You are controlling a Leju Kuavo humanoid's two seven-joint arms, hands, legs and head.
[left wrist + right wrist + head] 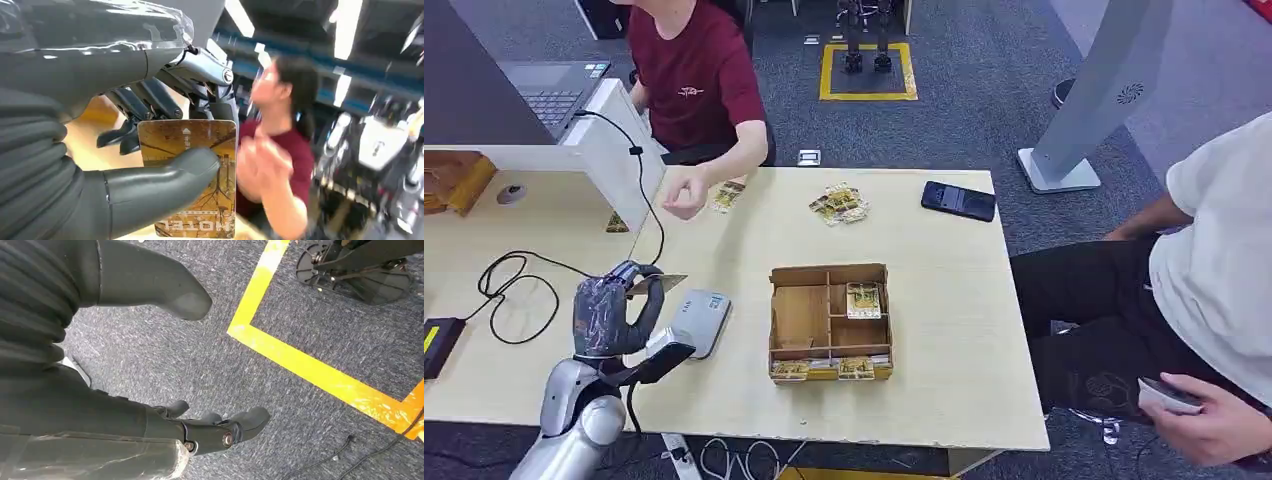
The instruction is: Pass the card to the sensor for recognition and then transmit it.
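My left hand [612, 312] is raised over the table's left part and pinches a brown hotel card [656, 284] between thumb and fingers. In the left wrist view the card [200, 175] shows a tree print and the word HOTEL, with the thumb [165, 175] across its face. The grey sensor [696, 320] lies on the table just right of and below that hand; the card hovers beside its far left corner. My right hand [200, 432] hangs over dark carpet, fingers apart and holding nothing.
A partitioned cardboard box [830, 322] with several cards stands mid-table. Loose cards [839, 205] and a black phone [959, 200] lie farther back. A person in dark red [699, 85] sits behind, hand over the table. Another person [1194, 300] sits at right. Black cables [519, 290] lie left.
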